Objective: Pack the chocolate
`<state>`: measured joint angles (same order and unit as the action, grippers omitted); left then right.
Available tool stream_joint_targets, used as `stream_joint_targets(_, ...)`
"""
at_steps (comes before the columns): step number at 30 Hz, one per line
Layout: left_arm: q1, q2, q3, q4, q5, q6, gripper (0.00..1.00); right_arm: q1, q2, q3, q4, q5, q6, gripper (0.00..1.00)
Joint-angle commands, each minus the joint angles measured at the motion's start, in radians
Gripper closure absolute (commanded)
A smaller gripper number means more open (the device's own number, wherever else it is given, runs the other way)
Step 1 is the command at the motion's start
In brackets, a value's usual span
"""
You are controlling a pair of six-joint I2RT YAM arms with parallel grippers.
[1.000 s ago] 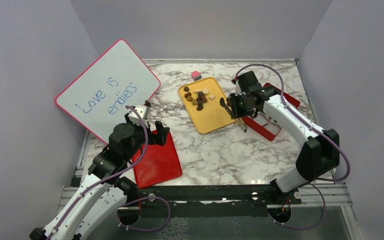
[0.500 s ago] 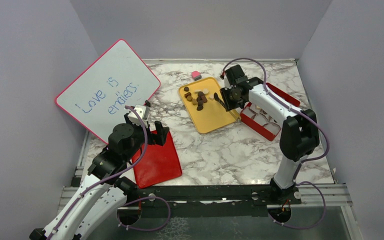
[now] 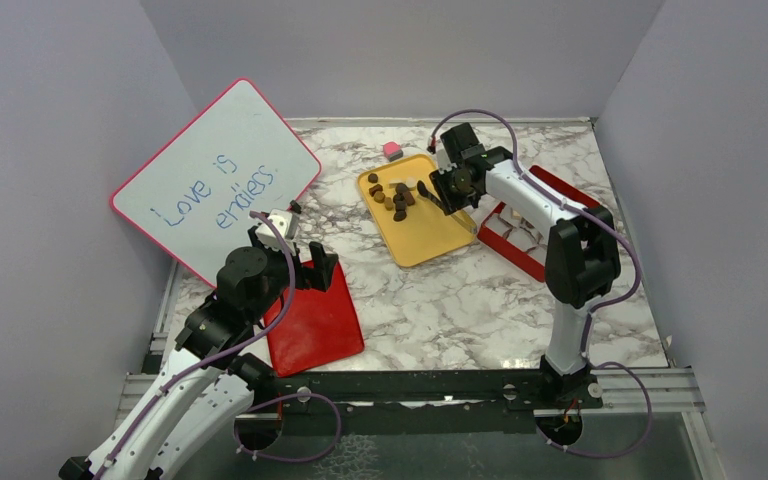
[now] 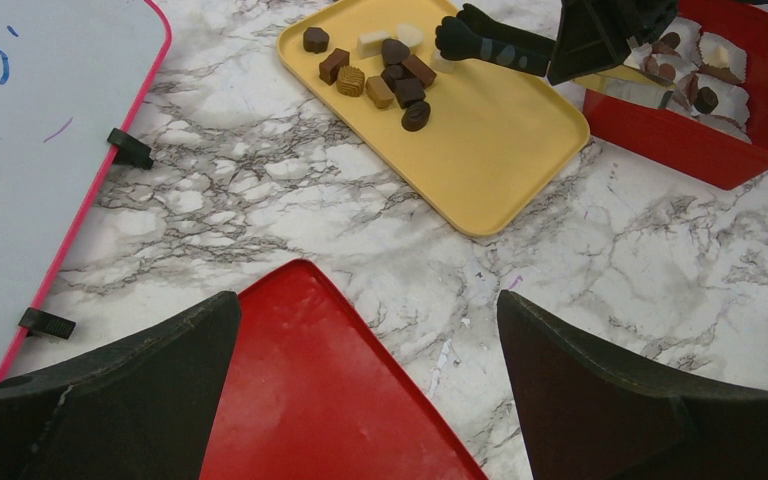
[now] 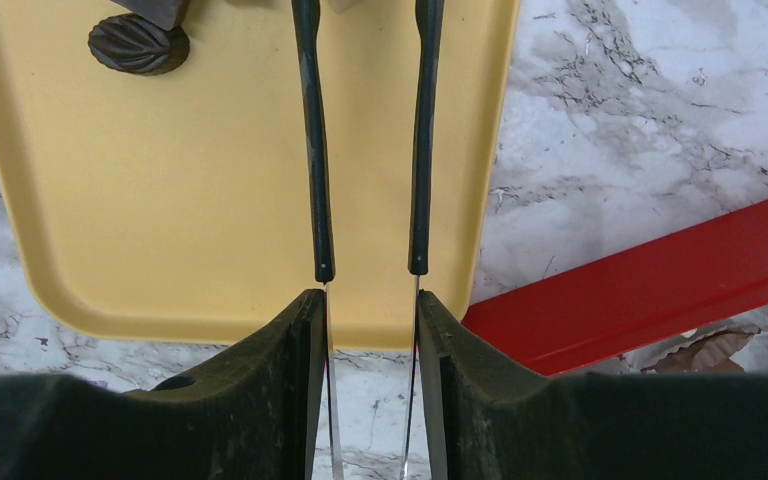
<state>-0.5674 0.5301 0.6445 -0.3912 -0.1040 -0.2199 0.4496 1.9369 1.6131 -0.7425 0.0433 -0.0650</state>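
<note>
Chocolate [image 3: 395, 197] lies on a yellow tray [image 3: 425, 238]; whiteboard [image 3: 215, 165] reads "Love is endless."

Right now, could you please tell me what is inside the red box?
The red box holds white paper cups, several with chocolate pieces in them, dark and lighter brown. The right gripper, holding tweezers, hides part of the box, so its contents there cannot be seen.

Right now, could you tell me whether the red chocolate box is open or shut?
Open. The red box has no lid on it; its paper-lined compartments show from above, several holding chocolates.
</note>
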Motion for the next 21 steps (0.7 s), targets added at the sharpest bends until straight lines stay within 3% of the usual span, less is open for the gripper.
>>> stream_joint_targets(1,-0.005,-0.002,-0.006,0.018,-0.021,0.011,0.01,-0.004,0.031,0.052,0.007,-0.038,-0.036,0.59)
stream_joint_targets(14,-0.005,-0.005,-0.007,0.019,-0.025,0.011,0.01,0.001,0.054,0.030,0.000,-0.049,-0.057,0.59)
stream_joint_targets(21,-0.005,-0.006,-0.007,0.019,-0.023,0.011,0.01,0.013,0.074,0.047,-0.015,0.023,-0.059,0.62)
